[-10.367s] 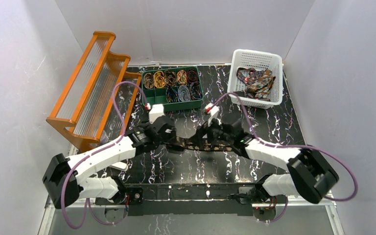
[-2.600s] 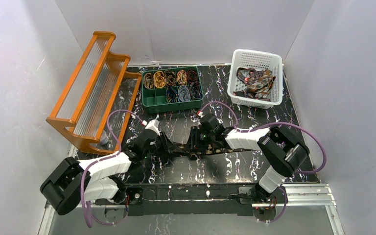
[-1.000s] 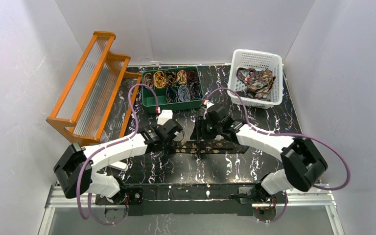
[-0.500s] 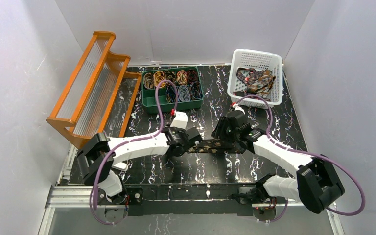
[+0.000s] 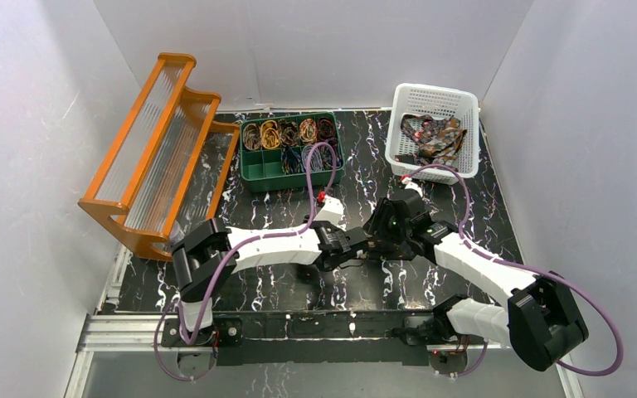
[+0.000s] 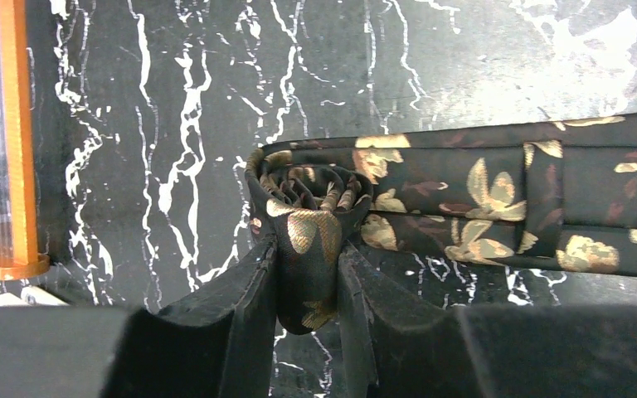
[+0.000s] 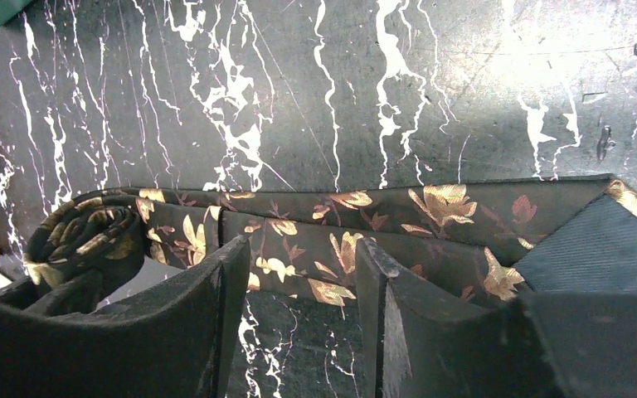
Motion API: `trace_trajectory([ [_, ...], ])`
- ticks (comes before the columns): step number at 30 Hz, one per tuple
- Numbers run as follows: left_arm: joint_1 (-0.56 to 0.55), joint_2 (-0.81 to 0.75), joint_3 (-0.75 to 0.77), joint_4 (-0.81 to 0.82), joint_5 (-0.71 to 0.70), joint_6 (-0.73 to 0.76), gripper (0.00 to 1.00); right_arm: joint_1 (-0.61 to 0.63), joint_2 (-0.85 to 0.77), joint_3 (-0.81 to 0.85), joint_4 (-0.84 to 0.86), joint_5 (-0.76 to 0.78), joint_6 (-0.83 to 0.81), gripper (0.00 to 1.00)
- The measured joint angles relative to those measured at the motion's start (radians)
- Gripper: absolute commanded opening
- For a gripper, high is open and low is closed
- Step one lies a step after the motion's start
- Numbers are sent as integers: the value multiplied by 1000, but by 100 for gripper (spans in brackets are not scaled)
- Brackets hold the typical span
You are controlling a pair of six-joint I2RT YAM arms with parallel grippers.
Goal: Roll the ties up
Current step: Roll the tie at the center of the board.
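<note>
A dark tie with gold flowers lies flat across the black marble table. Its left end is wound into a small coil. My left gripper is shut on that coil, one finger on each side. In the right wrist view the same tie runs left to right, with the coil at its left end. My right gripper is open just above the flat stretch, its tips over the near edge and nothing between them. From above, the left gripper and right gripper sit close together and hide most of the tie.
A green tray of rolled ties stands at the back centre. A white basket with loose ties is at the back right. An orange rack lines the left side; its edge shows in the left wrist view.
Both grippers have shifted right along the table. The left gripper has carried the coil rightwards along the tie, and the flat stretch between the two grippers has become shorter.
</note>
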Motion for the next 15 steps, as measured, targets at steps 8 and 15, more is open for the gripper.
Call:
trace_trajectory([
  [8, -13, 57, 31, 70, 65, 40, 56, -16, -4, -18, 0, -8, 2, 60],
  [15, -12, 54, 30, 222, 204, 118, 67, -37, -4, -28, 2, -45, -5, 61],
])
